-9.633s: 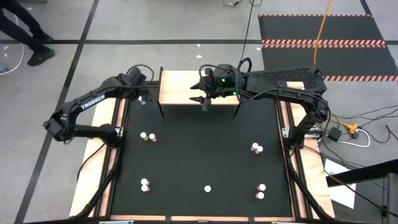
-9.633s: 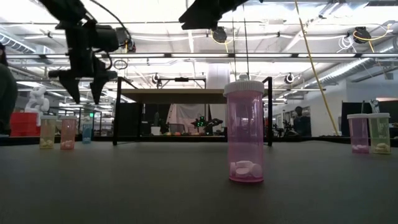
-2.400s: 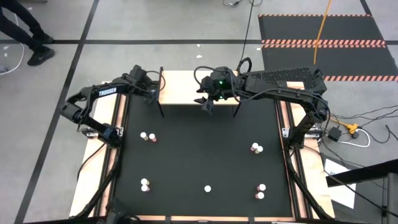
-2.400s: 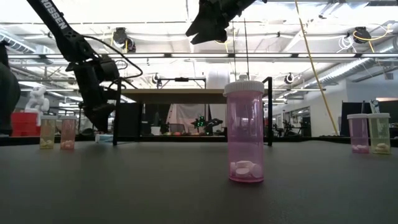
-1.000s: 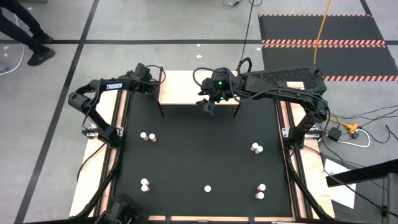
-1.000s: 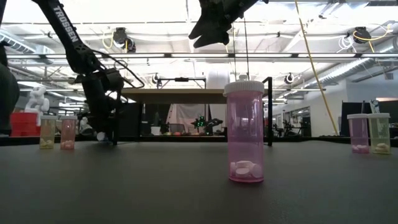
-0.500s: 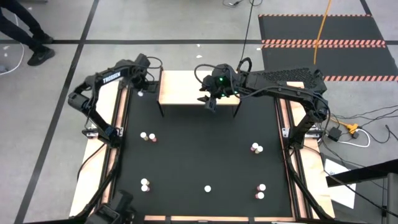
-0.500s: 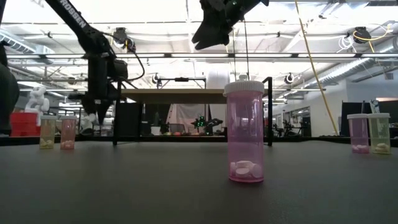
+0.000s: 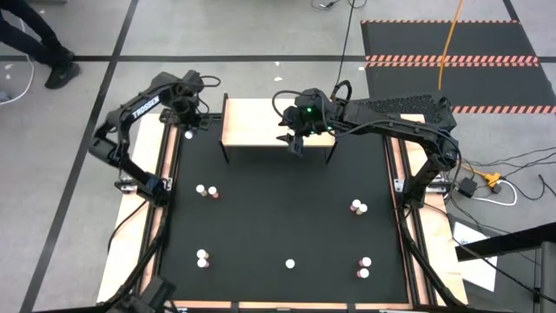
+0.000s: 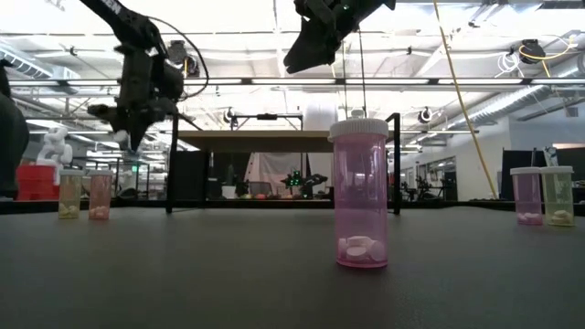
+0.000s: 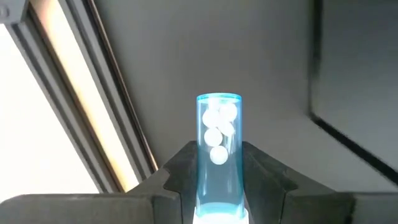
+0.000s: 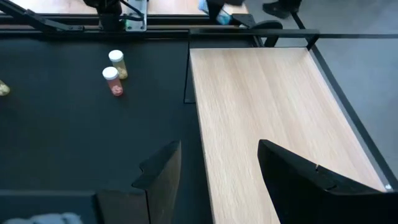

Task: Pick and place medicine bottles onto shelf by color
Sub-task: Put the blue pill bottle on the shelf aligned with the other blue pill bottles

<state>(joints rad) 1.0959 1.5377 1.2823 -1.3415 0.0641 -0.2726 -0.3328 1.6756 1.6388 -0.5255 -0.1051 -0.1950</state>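
Above the black mat's far-left corner, overhead, the left gripper (image 9: 188, 124) hangs just left of the light tan wooden shelf (image 9: 261, 122); the right gripper (image 9: 297, 144) waits, fingers apart and empty, over the shelf's front edge. Wrist-side, the left fingers pinch a clear blue white-pilled medicine bottle (image 11: 218, 143), its long axis running out along them.

The shelf (image 9: 265, 123) stands at the far edge of the mat (image 9: 278, 217), midway across. The left gripper (image 9: 188, 124) hangs just off the shelf's left end, a bottle (image 11: 218, 152) between its fingers. The right gripper (image 9: 296, 143) hangs over the shelf's near right edge. Further bottles stand on the mat in pairs — left (image 9: 205, 190) and right (image 9: 358, 207) — with one (image 9: 290, 263) near the front.
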